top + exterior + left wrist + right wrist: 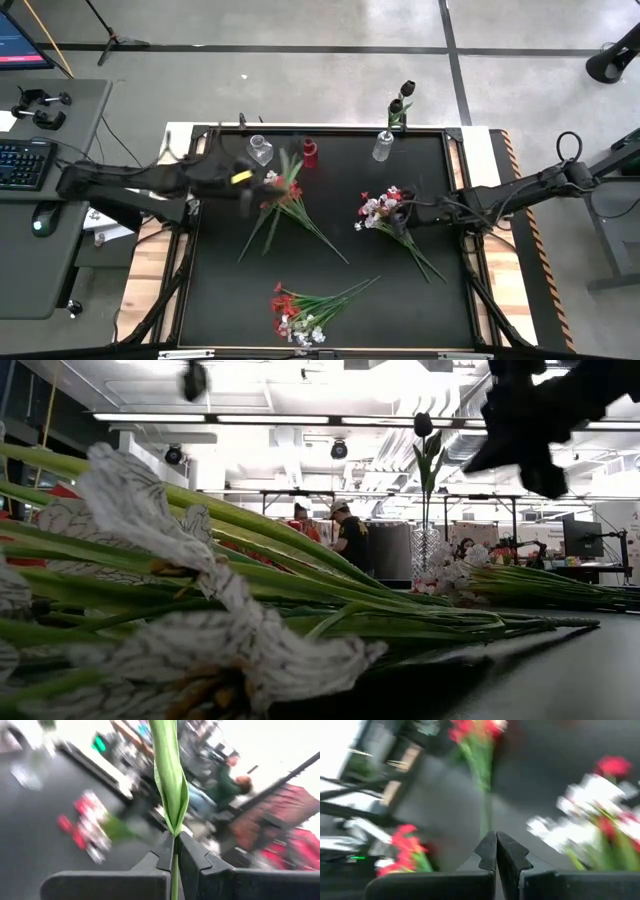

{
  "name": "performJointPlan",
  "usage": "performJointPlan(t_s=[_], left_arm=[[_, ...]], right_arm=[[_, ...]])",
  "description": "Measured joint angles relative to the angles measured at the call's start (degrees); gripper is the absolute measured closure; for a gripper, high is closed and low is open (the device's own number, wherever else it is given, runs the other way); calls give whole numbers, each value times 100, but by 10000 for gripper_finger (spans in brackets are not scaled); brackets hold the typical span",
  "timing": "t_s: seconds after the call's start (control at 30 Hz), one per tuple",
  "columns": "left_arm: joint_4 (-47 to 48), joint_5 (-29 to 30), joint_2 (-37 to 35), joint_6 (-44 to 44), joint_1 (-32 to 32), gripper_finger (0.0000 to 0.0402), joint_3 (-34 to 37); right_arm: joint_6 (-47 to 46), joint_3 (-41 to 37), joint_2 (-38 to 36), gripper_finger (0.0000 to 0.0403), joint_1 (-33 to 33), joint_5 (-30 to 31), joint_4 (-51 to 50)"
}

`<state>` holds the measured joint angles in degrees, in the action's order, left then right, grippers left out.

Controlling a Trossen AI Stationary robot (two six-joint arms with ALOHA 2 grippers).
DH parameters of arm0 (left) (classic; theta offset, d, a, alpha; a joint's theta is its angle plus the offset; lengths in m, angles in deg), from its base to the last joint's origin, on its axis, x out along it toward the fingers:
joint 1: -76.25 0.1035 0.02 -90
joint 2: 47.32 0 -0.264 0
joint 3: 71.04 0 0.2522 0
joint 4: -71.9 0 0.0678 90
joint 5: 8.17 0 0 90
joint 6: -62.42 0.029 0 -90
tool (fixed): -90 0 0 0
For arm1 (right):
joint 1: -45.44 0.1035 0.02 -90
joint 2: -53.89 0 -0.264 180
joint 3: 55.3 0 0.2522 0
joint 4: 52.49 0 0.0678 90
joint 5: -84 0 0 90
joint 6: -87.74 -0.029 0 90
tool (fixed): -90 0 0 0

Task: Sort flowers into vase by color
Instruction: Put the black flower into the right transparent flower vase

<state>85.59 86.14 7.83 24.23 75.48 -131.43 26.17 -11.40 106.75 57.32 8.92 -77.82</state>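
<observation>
1. Our left arm reaches in from the left side, stretched over the back-left part of the surface.
2. Our left pincer (176, 851) sits at the end of that reach, fingers (162, 854) pressed together on a thin green stem.
3. Our right arm comes in from the right edge, bent at the elbow, forearm pointing toward centre.
4. Our right pincer (496, 851) is over the right-middle area, fingers (512, 855) closed against each other, gripping nothing.

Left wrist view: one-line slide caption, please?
Left gripper fingers shut on a green flower stem above the black table.
</observation>
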Motion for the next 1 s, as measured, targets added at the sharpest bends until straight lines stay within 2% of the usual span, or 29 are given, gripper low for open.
performJointPlan(t_s=[0.07, 0.17, 0.3, 0.37, 0.43, 0.63, 0.77, 0.9, 1.0], left_arm=[[-1001, 126, 561, 483, 226, 401, 0], [-3027, 291, 1533, 1209, 512, 401, 0], [-5756, 1001, 2779, 2483, 819, 401, 0], [-6858, 1473, 3350, 2721, 998, 401, -27], [-7485, 1591, 3863, 2632, 1216, 401, -139], [-7769, 1330, 5037, 1998, 1657, 401, -1070], [-7610, 1265, 5550, 2376, 1868, 401, -1910], [-7006, 1253, 6046, 2631, 2094, 401, -2713], [-6813, 1012, 6430, 2629, 2234, 401, -3258]], right_arm=[[331, 0, 0, 403, 0, 71, 518], [800, 0, 0, 403, 0, 163, 1234], [1280, 2, 0, 403, 0, 164, 1944], [1493, 2, 0, 403, 0, 165, 2212], [1690, 2, 0, 403, 0, 176, 2375], [1916, 2, 0, 403, 0, 612, 2569], [1954, 3, 0, 403, -2, 781, 2774], [1918, 4, 0, 403, -2, 1065, 3026], [2002, 7, -2, 403, -2, 1245, 3296]])
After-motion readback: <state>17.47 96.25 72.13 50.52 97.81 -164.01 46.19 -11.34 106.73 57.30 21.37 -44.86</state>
